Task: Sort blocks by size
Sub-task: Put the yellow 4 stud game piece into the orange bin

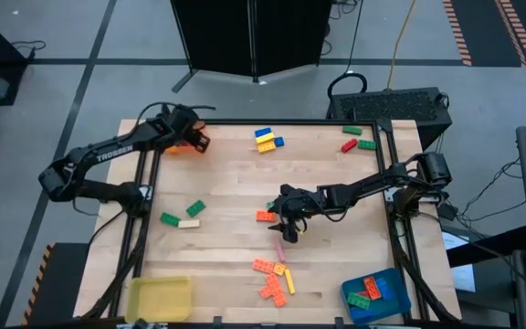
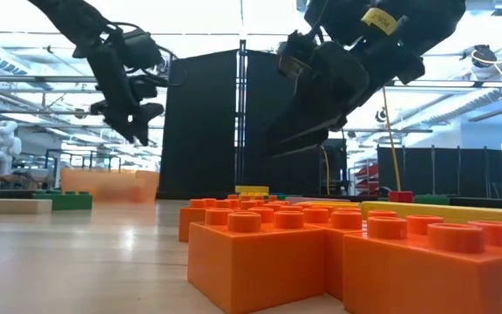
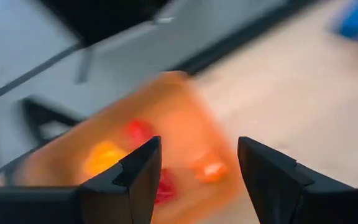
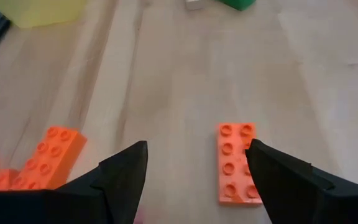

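Pale wooden tabletop (image 1: 226, 238) inside a black frame, viewed from above, with grey floor and a dark cabinet beyond. Right hand (image 1: 286, 219), at frame centre, hangs with fingers spread and nothing between them; the wrist view places a flat orange studded plastic plate (image 4: 236, 163) just inside one finger, lying on the wood, and a thicker orange studded brick (image 4: 47, 157) outside the other. Left hand (image 1: 193, 137), at upper left, is likewise open and empty above a translucent orange square tray (image 3: 135, 155) that already holds a few small red and orange pieces.

Outward from centre: a cluster of orange and yellow bricks (image 1: 274, 279) at lower centre; a blue square tray (image 1: 376, 297) with bricks at lower right; an empty-looking yellow square tray (image 1: 160, 298) at lower left; green and white bricks (image 1: 183, 216) at mid left; a yellow-and-blue stack (image 1: 266, 140) at top centre; red and green bricks (image 1: 357, 139) at upper right.

Risk: the plate sits off-centre in the right hand's opening, so closing may pinch its edge, skid it aside, or fail to lift so thin a piece.
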You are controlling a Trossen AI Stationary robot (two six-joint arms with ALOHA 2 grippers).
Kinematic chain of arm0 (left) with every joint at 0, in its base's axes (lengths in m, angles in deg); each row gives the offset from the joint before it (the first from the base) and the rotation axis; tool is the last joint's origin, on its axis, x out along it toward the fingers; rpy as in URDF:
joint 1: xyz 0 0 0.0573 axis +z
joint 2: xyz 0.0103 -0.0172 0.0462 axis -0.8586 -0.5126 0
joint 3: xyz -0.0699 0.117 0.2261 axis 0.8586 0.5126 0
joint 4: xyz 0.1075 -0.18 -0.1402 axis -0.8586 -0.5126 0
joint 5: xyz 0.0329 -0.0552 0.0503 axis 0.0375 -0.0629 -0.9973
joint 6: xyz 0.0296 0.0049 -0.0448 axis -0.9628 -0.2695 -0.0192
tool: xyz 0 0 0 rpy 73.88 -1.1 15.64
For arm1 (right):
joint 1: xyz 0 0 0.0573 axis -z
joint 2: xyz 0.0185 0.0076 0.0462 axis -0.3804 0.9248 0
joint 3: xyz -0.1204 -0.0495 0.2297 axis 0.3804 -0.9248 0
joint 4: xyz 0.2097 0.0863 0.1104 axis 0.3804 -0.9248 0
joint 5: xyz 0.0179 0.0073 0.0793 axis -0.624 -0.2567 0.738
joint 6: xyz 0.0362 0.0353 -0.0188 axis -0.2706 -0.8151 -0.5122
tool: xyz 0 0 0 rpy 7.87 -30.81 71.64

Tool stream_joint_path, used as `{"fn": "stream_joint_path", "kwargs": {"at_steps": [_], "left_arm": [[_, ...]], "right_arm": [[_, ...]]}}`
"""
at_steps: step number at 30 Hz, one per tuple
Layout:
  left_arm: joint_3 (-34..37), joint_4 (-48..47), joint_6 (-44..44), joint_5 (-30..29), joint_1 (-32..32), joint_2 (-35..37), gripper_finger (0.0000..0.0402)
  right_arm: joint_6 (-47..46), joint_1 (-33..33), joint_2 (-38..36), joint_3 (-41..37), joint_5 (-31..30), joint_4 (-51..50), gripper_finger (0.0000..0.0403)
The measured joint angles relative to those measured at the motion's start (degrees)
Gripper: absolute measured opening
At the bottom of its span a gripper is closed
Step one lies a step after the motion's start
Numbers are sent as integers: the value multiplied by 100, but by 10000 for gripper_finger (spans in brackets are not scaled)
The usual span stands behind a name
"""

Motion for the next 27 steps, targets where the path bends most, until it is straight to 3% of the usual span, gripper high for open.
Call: {"fn": "stream_joint_path", "kwargs": {"at_steps": [4,13,20,27], "left_arm": [[0,87,-390,1042,-276,0,212],[0,117,-1199,2248,-1859,0,212],[0,679,-1210,2345,-3431,0,212],[0,1396,-1263,2346,-4540,0,212]], "right_arm": [[6,4,0,0,-622,-12,267],[-78,4,0,0,-1439,-15,267],[-509,2,0,-2,-1445,-25,267],[-1136,-9,0,-1,-1447,24,267]]}}
